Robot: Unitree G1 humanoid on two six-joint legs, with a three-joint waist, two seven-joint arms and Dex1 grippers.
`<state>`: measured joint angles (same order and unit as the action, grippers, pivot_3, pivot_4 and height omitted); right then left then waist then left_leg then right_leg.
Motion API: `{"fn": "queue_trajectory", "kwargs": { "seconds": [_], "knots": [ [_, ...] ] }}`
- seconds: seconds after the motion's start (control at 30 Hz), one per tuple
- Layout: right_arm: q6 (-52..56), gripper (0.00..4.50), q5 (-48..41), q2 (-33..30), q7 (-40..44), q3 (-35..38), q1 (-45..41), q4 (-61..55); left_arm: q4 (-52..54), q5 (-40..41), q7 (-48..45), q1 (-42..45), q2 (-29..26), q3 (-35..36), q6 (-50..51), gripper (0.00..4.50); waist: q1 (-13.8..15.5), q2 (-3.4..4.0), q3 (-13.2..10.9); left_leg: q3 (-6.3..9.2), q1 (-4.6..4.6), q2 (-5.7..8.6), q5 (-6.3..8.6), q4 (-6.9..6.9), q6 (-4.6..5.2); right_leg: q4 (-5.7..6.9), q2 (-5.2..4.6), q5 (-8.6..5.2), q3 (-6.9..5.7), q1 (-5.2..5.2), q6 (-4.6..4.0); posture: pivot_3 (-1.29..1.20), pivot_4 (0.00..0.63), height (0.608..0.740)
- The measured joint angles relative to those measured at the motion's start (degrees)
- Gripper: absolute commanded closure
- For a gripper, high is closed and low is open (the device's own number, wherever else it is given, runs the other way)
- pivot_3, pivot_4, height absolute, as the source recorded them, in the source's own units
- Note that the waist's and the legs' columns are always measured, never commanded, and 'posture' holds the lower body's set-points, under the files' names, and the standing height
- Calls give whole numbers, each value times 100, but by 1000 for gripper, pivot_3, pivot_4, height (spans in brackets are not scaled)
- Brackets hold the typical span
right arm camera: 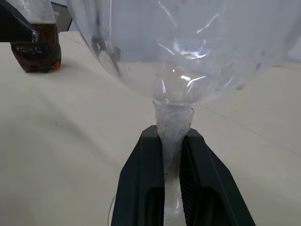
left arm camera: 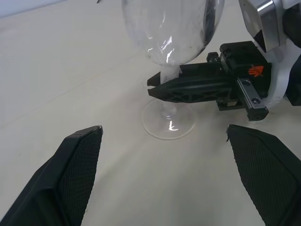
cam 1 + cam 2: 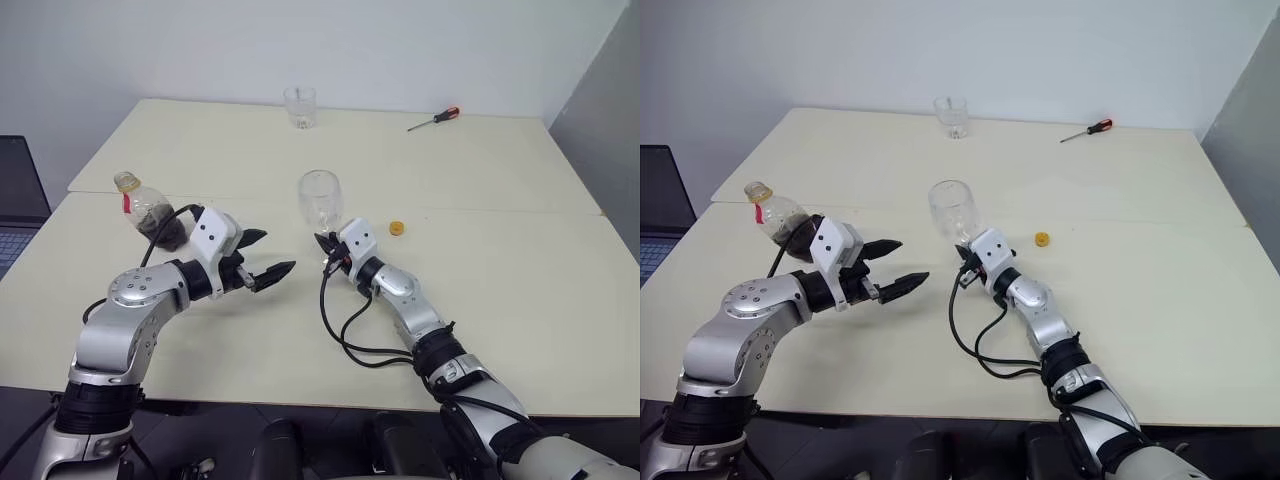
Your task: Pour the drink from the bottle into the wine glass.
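Wine glass: wine glass [image 3: 320,198] stands upright at centre frame in the left eye view, bowl empty, foot on the table [image 3: 520,290].
Bottle: bottle [image 3: 150,215] sits at left of frame, just behind the left arm; dark drink [image 1: 36,47] fills its lower part; its mouth looks open.
Cap: small yellow cap [image 3: 397,228] lies on the table right of the glass, apart from it.
Right gripper: right gripper [image 1: 172,155] is clamped narrow on the glass stem, just under the bowl; forearm reaches in from lower right, fingers about level.
Left gripper: left gripper [image 3: 262,256] has jaws spread wide, holding nothing; it hangs between bottle and glass, fingers aimed toward the glass and slightly downward, elbow bent out at lower left.
Step in hand (judgement): glass is secured; bottle not yet grasped.
Risk 1: left fingers point away from the bottle; swinging back to it could let the wrist knock the uncapped bottle over and spill.
Risk 2: a thin stem in flat fingers may pivot; a bump from the left arm could tip the bowl.
Risk 3: the open left gripper sits near the glass foot; a forward drift could strike it.
Other: tumbler [image 3: 300,106] and screwdriver [image 3: 434,119] lie at the far edge, well clear.
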<state>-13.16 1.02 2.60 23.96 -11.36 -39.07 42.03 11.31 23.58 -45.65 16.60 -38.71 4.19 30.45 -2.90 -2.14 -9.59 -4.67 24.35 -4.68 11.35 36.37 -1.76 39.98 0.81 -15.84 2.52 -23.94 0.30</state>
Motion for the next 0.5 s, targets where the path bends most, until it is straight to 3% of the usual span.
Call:
{"fn": "queue_trajectory", "kwargs": {
  "seconds": [0.13,0.5],
  "knots": [
    [290,4344,-11,-50,184,16,-35,-132,-62,-34,-14,0,0,0,-63,0,-1,-2,2,-1,-5,-1,0,0,0,0,0,0,0,4,0,0,150,740],
    [1122,514,3,-362,427,27,130,-494,-148,-243,26,-64,6,-8,-204,0,-1,-4,-2,-2,-24,1,0,-17,0,-6,-1,-5,3,16,0,0,150,740]
  ]
}}
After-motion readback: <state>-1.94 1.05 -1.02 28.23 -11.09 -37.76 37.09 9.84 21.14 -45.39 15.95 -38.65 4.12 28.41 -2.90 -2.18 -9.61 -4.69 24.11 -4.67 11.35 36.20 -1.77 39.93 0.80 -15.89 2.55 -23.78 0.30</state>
